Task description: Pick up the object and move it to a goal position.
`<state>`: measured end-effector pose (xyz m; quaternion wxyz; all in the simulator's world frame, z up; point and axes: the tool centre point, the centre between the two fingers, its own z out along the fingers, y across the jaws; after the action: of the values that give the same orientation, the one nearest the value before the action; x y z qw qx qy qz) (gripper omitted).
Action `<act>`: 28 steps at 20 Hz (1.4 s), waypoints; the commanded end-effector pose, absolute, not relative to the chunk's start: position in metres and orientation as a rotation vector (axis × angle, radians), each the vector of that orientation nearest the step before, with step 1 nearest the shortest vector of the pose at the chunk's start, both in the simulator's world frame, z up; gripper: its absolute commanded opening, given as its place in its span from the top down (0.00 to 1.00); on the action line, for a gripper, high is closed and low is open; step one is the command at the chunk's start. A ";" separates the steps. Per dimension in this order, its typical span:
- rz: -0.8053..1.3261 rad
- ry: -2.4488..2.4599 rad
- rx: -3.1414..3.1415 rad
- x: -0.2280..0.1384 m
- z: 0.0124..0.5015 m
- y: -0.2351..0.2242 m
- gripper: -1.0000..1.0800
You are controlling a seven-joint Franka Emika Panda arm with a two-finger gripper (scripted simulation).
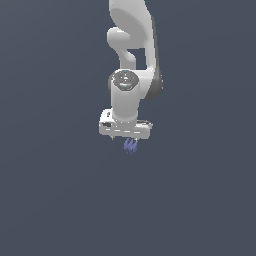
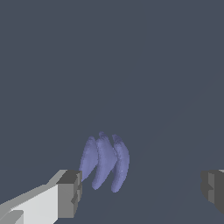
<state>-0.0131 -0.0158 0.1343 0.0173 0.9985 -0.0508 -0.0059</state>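
Here, at the end of a white arm [image 1: 131,45] reaching down from the top of the exterior view: a gripper [image 1: 127,138] pointed straight down over a flat slate-grey surface [image 1: 50,200], spread wide and holding nothing.

Seen in the wrist view as two dark grey pads [image 2: 70,194] set far apart across the gripper [image 2: 142,192], with only bare ground in most of the gap.

Just under the white hand in the exterior view, and a touch toward that view's right: the object [image 1: 130,146], a small blue-violet lump, far smaller than the hand above it.

Shown close up by the wrist camera as three curved, ridged lobes packed side by side, object [image 2: 105,162] lying just beyond the fingertips. Sits inside the span of the fingers but well off its middle, close against one pad and far from the other.

Cannot tell whether touching the near pad or only just beside it. Cannot tell either whether resting on the ground or lifted clear of it.

All around: the same even dark grey, running to every side of both views.

Position against the tabletop's edges and corners: cannot tell, with neither an edge nor a corner in sight.

Path between the far pad and the lump: open ground only.
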 end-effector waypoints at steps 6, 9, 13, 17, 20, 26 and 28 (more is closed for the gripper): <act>-0.006 -0.377 3.107 -0.025 0.106 0.002 0.04; -0.003 -0.438 3.105 -0.028 0.098 0.007 0.04; -0.001 -0.490 3.102 -0.031 0.092 0.010 0.04; 0.000 -0.507 3.100 -0.032 0.090 0.012 0.04; -0.001 -0.500 3.101 -0.032 0.089 0.012 0.04; -0.001 -0.503 3.101 -0.033 0.069 0.012 0.04; -0.001 -0.504 3.101 -0.034 0.058 0.012 0.04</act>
<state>-0.0329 0.0116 0.0663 0.0001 0.9871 -0.1602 0.0001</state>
